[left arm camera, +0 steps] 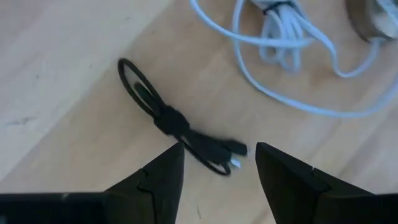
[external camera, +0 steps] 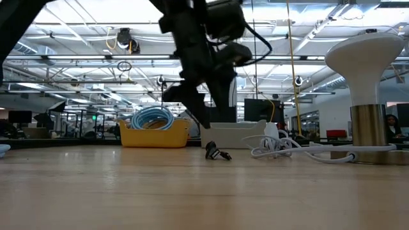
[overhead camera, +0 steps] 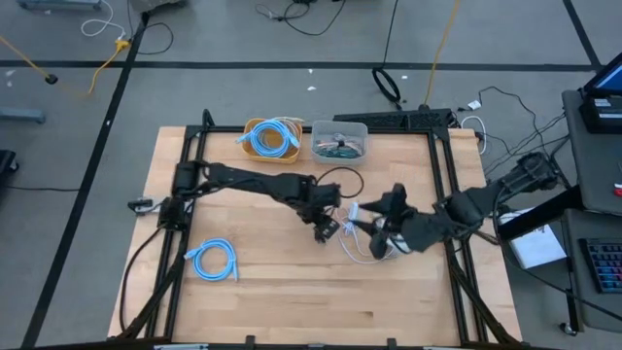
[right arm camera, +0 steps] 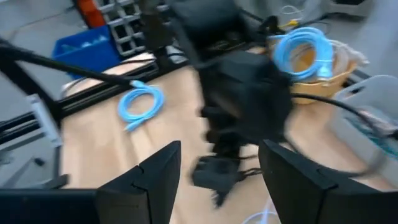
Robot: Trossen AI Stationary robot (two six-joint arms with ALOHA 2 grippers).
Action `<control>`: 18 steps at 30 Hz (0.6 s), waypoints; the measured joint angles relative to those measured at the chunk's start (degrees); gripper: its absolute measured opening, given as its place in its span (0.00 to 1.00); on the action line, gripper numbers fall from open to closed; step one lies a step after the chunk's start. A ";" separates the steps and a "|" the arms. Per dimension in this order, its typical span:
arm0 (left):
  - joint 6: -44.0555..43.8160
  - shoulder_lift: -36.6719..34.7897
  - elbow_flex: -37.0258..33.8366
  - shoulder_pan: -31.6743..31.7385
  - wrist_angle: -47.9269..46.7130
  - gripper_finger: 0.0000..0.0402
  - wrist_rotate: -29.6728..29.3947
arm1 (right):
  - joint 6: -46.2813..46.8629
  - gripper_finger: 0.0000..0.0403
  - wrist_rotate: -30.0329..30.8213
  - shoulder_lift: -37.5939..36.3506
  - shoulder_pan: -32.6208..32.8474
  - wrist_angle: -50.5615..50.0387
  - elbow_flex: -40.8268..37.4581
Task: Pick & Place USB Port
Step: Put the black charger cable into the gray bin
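Here, the left gripper [left arm camera: 217, 171] is hovering spread open, empty, just above the small black cable [left arm camera: 177, 124] lying mid-table, while the right gripper [right arm camera: 217, 168], fingers likewise parted, is moving at its three o'clock beside the white cable [overhead camera: 362, 245].

Two blue cable coils: one in yellow bin [overhead camera: 255, 129] at twelve o'clock, one loose [overhead camera: 214, 260] at eight. One clear bin [overhead camera: 339, 139]. One black cable [left arm camera: 180, 127], one white cable [overhead camera: 362, 249].
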 joint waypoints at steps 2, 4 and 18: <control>-1.03 1.76 1.84 0.53 -1.01 0.49 -0.04 | 0.43 0.52 0.03 0.00 1.94 0.58 0.00; -2.65 2.78 2.41 0.99 -1.00 0.48 -0.19 | 1.08 0.52 0.31 -0.47 3.87 1.42 0.00; -6.48 8.18 2.61 1.41 -2.33 0.43 0.01 | -3.50 0.52 9.53 -3.39 13.80 5.18 0.00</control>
